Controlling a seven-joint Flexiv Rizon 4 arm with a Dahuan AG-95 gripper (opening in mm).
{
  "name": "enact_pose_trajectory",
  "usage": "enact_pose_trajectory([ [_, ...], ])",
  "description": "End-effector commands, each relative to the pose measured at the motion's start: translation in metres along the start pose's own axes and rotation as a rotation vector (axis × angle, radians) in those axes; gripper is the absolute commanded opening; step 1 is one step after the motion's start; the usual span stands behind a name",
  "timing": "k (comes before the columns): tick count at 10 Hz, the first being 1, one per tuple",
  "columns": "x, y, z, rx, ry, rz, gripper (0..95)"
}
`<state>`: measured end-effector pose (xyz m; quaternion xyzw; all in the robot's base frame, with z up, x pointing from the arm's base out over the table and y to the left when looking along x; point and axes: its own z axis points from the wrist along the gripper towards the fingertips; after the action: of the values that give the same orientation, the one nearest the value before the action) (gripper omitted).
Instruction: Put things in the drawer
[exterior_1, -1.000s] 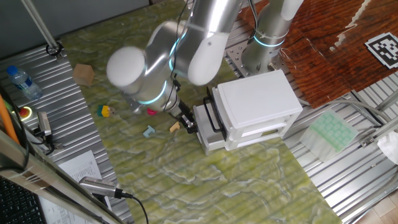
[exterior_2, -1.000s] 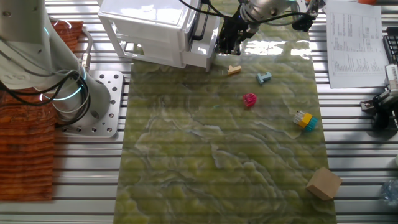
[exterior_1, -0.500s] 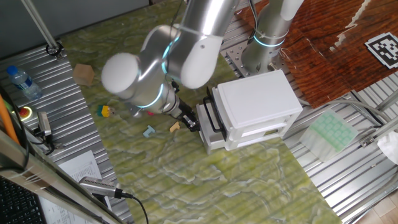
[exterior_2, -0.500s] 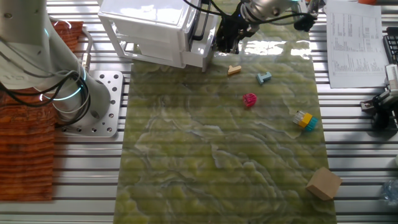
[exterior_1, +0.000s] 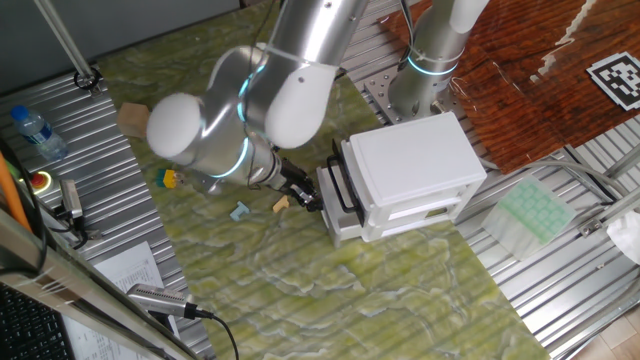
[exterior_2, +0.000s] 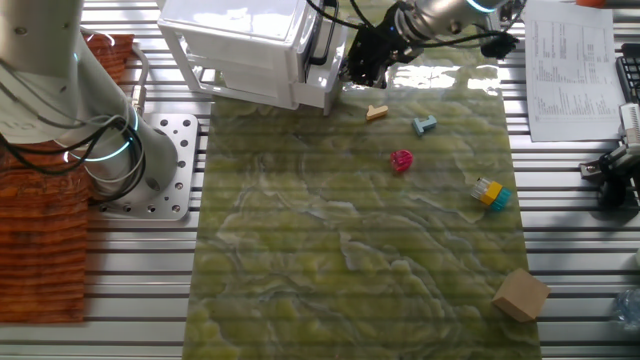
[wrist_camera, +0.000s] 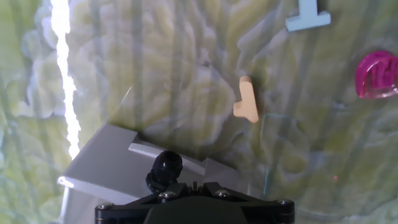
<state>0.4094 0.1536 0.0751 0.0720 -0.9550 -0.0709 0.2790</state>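
Observation:
The white cabinet (exterior_1: 410, 165) stands at the mat's edge, its drawer (exterior_1: 338, 222) low on the front, with a black bar handle (exterior_1: 338, 185). My gripper (exterior_1: 308, 194) is at the front of the open drawer and looks closed; it also shows in the other fixed view (exterior_2: 360, 66). In the hand view the gripper's black body (wrist_camera: 194, 208), the handle's end (wrist_camera: 165, 169) and the drawer's white corner (wrist_camera: 106, 171) show. A tan piece (wrist_camera: 246, 99), a light blue piece (wrist_camera: 307, 15) and a pink piece (wrist_camera: 377, 74) lie on the mat beyond. No orange piece is in view.
A yellow-and-blue piece (exterior_2: 489, 193) and a cardboard cube (exterior_2: 520, 294) lie farther out on the green mat (exterior_2: 340, 250). The arm's base (exterior_2: 115, 150) stands beside the cabinet. Papers (exterior_2: 570, 65) and a water bottle (exterior_1: 38, 130) lie off the mat.
The arm's elbow has swung left, away from the cabinet. The gripper has stayed at the drawer front, and the toy pieces have not moved.

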Motion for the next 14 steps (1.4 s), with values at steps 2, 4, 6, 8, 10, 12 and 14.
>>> enact_pose_trajectory([
  [2,0.0015,-0.001,0.0001,-0.035,0.009,0.003,0.0],
  [4,0.002,-0.0013,0.0004,-0.041,0.01,0.016,0.0],
  [6,0.002,-0.0014,0.0003,-0.038,0.007,0.033,0.0],
  [8,0.002,-0.0014,0.0003,-0.037,0.002,0.037,0.0],
  [10,0.002,-0.0014,0.0003,-0.032,-0.018,0.056,0.0],
  [12,0.002,-0.0014,0.0003,-0.009,-0.071,0.11,0.0],
  [14,0.002,-0.0014,0.0003,0.005,-0.12,0.134,0.0],
])
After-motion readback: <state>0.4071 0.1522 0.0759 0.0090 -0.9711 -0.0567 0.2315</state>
